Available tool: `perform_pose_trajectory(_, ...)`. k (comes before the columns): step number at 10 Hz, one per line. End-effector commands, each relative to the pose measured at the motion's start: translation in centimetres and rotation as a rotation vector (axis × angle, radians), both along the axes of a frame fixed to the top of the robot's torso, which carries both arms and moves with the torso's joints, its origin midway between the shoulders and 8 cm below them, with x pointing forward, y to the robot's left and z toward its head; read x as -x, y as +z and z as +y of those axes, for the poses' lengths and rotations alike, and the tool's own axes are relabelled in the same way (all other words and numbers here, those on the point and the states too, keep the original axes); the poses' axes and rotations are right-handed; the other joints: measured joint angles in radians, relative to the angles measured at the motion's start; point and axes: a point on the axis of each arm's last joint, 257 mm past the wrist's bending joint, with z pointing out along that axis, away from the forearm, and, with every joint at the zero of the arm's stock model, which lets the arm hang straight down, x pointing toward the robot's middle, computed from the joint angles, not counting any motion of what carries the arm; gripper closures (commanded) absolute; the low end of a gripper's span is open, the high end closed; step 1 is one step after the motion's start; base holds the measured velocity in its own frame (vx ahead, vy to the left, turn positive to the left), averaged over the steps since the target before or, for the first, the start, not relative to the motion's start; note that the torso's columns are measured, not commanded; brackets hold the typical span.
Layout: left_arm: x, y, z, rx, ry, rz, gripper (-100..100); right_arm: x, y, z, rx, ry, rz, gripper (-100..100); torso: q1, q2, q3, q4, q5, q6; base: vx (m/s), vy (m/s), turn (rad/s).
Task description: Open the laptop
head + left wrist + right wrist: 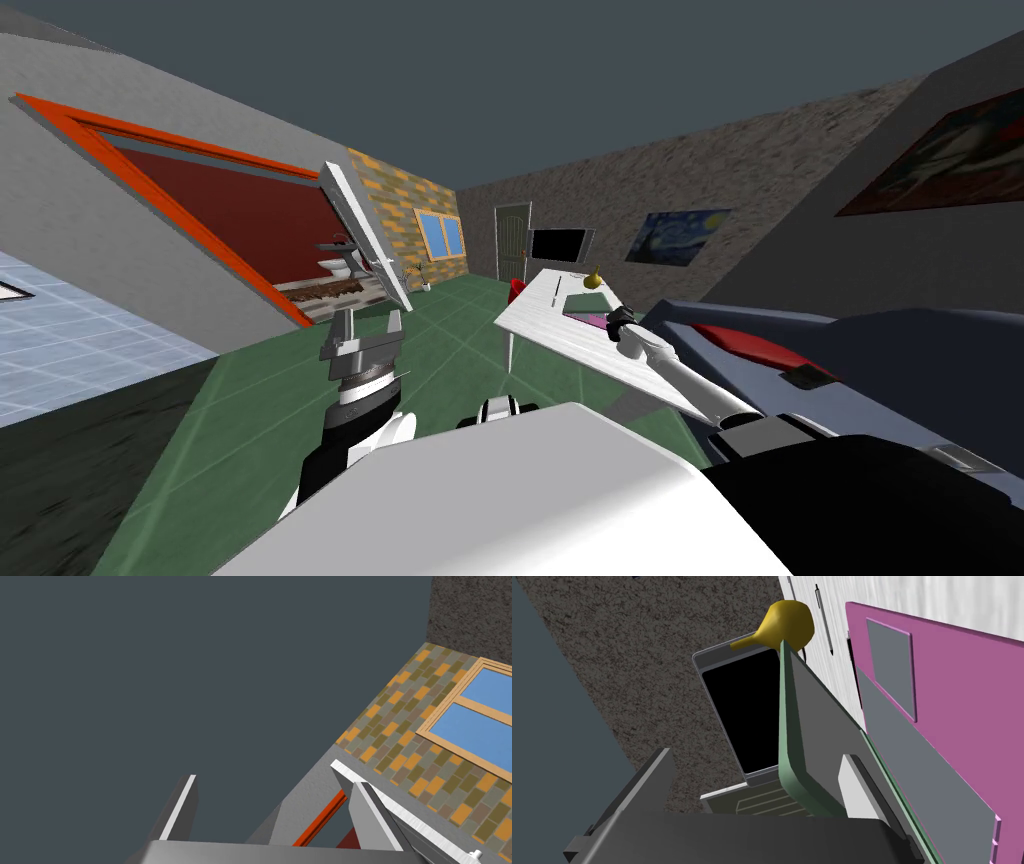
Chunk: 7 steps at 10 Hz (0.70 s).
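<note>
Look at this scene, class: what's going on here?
The robot's right arm reaches over the white desk to the laptop. The right gripper is open, with the lid standing between its fingers, raised partway off the pink base. A yellow gourd-shaped ornament, a pen and a monitor lie beyond. The left gripper is held up away from the desk, open.

Lower centre-left, the left arm point(360, 400) is white, black-jointed, with a ribbed grey collar below the grey left gripper point(368, 318); centre-right, the right forearm point(690, 385) is white.
</note>
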Motion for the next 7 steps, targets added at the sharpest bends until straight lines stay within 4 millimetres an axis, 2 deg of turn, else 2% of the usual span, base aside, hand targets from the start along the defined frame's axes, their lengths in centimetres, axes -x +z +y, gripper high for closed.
perform_pose_trajectory(1, 0.0, 0.0, 0.0, 0.0, 0.0, 0.0, 0, 1.0, 1.5, -2.7, 0.022, -0.054, -0.004, -100, -0.001, 0.001, 0.0, 0.001, 0.001, -0.004, -0.079, 0.006, 0.169)
perform_pose_trajectory(2, 0.0, 0.0, 0.0, 0.0, 0.0, 0.0, 0, 1.4, 2.4, -4.1, 0.034, -0.082, -0.003, -100, -0.002, 0.003, 0.002, 0.002, 0.001, -0.001, -0.114, 0.01, 0.283)
perform_pose_trajectory(5, 0.0, 0.0, 0.0, 0.0, 0.0, 0.0, 0, 3.3, 3.6, -7.1, 0.042, -0.154, -0.009, -100, -0.005, 0.011, 0.006, 0.004, 0.0, 0.0, -0.119, -0.009, 0.209)
perform_pose_trajectory(6, 0.0, 0.0, 0.0, 0.0, 0.0, 0.0, 0, 4.3, 3.6, -8.6, 0.039, -0.19, 0.0, -100, -0.004, 0.009, 0.005, 0.004, 0.001, 0.001, -0.125, -0.018, 0.349)
perform_pose_trajectory(7, 0.0, 0.0, 0.0, 0.0, 0.0, 0.0, 0, 4.7, 4.3, -9.1, 0.044, -0.203, -0.009, -100, -0.004, 0.008, 0.004, 0.003, 0.0, -0.002, -0.111, -0.007, 0.156)
